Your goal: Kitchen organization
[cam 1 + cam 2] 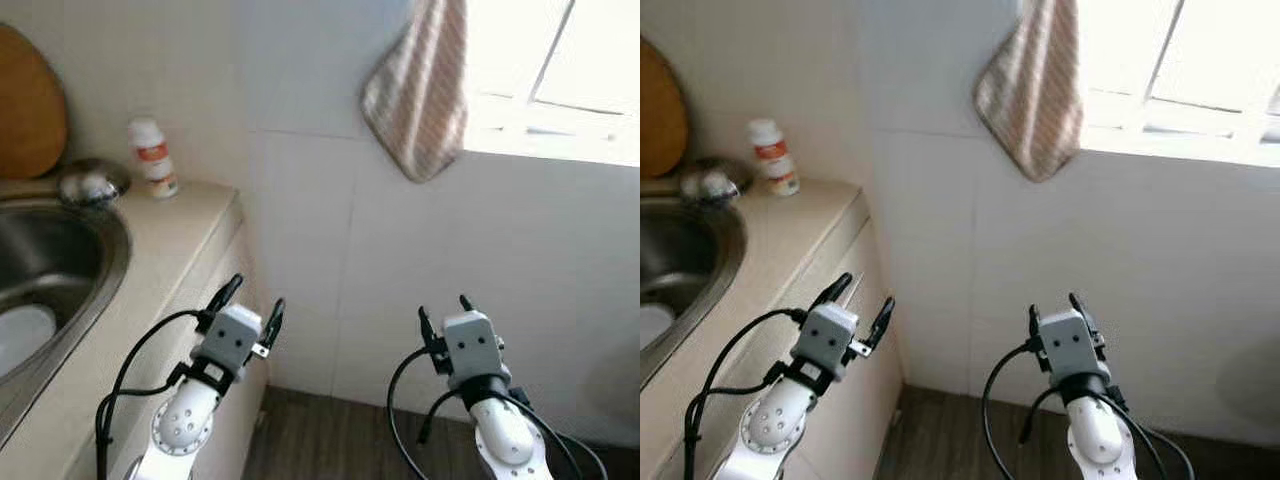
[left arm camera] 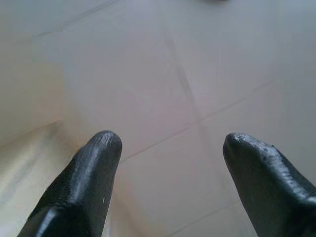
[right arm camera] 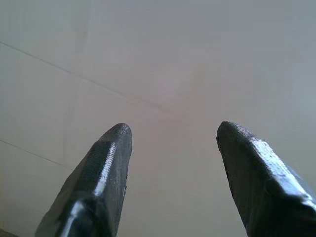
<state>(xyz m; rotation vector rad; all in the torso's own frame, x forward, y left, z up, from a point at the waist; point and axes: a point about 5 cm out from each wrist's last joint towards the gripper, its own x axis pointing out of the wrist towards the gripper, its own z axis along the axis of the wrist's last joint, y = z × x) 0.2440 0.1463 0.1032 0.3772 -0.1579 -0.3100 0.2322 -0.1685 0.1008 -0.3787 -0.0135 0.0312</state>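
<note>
1. Grippers are hanging before the white tiled wall [image 1: 330,250]: left gripper [image 1: 252,305] released beside the counter's [image 1: 170,240] end, right gripper [image 1: 443,312] released too, grasping nothing.
2. A white bottle [image 1: 152,157] is standing on the counter near the sink [image 1: 70,270].
3. A striped towel [image 1: 420,90] is hanging above.

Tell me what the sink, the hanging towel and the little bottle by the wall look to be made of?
The sink looks like brushed stainless steel: grey, with a soft sheen along its rim. The towel seems to be woven cloth, striped and draping in folds. The small white bottle is probably plastic, matte with an orange label, though the blur leaves that open.
</note>
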